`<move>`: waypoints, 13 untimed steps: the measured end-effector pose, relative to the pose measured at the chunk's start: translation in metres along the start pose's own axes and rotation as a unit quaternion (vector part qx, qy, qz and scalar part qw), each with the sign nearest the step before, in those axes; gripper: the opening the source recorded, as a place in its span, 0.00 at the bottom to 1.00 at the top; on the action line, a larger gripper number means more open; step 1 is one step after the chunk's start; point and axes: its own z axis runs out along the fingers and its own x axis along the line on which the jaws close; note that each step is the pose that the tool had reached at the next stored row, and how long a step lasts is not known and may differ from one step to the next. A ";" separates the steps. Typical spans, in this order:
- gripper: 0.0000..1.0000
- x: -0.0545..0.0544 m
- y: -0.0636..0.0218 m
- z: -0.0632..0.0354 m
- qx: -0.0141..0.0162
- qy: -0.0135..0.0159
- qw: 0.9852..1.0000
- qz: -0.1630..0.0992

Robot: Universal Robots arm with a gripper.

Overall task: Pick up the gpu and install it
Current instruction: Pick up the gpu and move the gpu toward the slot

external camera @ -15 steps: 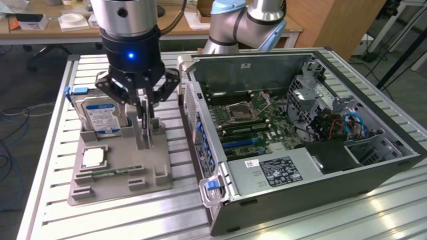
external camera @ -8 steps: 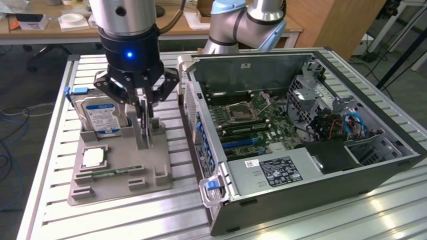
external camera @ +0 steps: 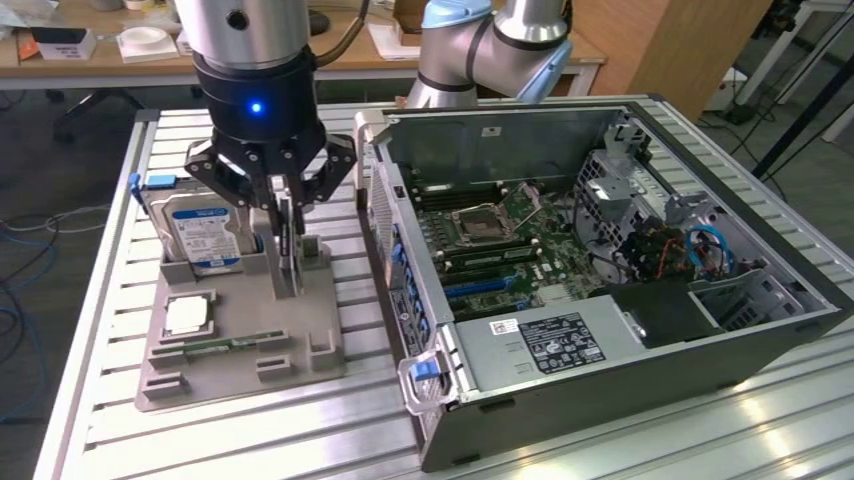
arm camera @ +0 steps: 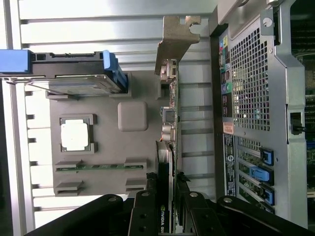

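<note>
Slatted aluminium counter [external camera: 107, 330]: open computer case [external camera: 561, 400] on the exterior view's right, grey holder [external camera: 240, 375] on its left. The gpu [external camera: 284, 250] stands on edge in the holder, my pincer [external camera: 280, 205] opening around it. I'd lift dead straight. Hard drive [external camera: 200, 235] and case wall flank it; open room above.

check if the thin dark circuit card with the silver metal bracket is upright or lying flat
Upright: the card stands on edge in the grey holder, gripper opening around it.

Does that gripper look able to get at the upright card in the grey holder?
Probably yes: the gripper hangs right over the card, and the hard drive beside it stands apart.
</note>
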 end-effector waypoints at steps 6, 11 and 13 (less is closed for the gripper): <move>0.26 0.001 0.0000 -0.0015 0.000 0.000 1.000 0.000; 0.26 0.001 0.0001 -0.0042 0.000 0.000 1.000 0.000; 0.26 0.001 0.0001 -0.0056 0.000 0.000 1.000 0.000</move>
